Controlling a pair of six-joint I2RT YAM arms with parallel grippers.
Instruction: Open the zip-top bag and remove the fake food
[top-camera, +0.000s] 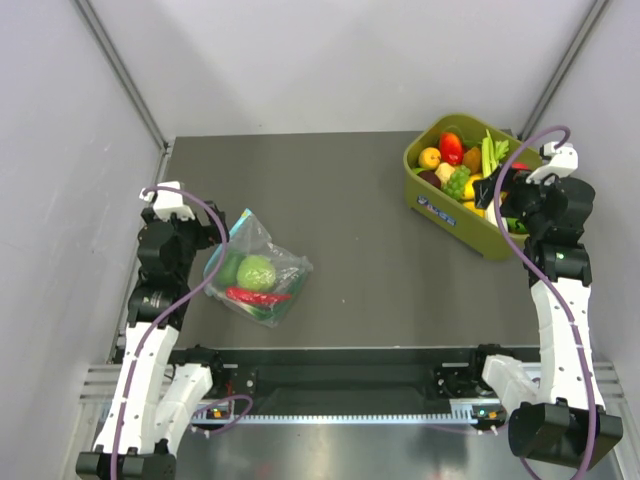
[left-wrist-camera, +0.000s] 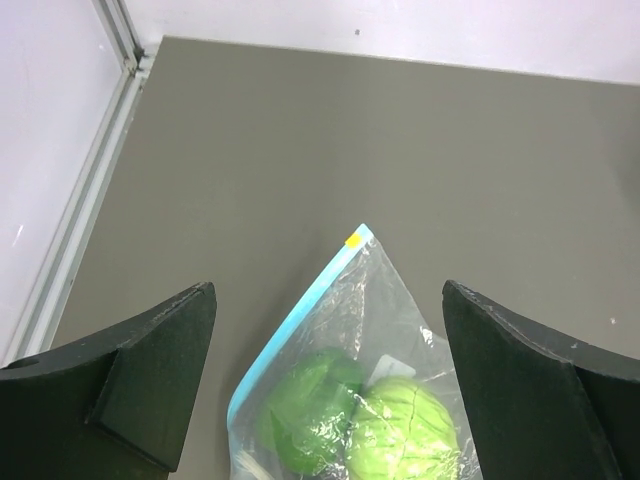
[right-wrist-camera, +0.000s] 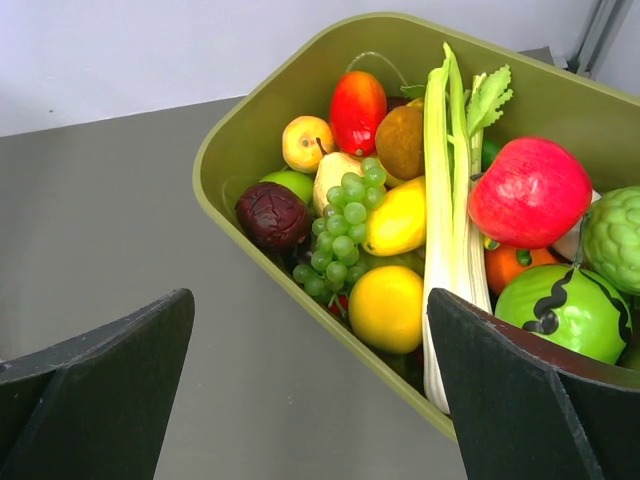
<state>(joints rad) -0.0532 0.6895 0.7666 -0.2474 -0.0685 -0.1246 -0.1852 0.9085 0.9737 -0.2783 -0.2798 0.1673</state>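
The clear zip-top bag (top-camera: 257, 268) lies on the table at the left, its teal-blue zip strip (left-wrist-camera: 300, 312) along the left edge. Inside are a pale green cabbage (top-camera: 257, 272), a dark green pepper (left-wrist-camera: 305, 405) and a long red chili (top-camera: 255, 297). In the left wrist view the cabbage (left-wrist-camera: 405, 435) shows at the bottom. My left gripper (left-wrist-camera: 330, 390) is open and empty, above the bag's zip end. My right gripper (right-wrist-camera: 310, 400) is open and empty, above the near rim of the olive-green tub (right-wrist-camera: 300, 95).
The olive-green tub (top-camera: 440, 200) stands at the back right, full of toy fruit: a red apple (right-wrist-camera: 530, 190), lemons (right-wrist-camera: 385, 305), grapes, celery stalks (right-wrist-camera: 445, 200). Grey walls close in the table on the left, back and right.
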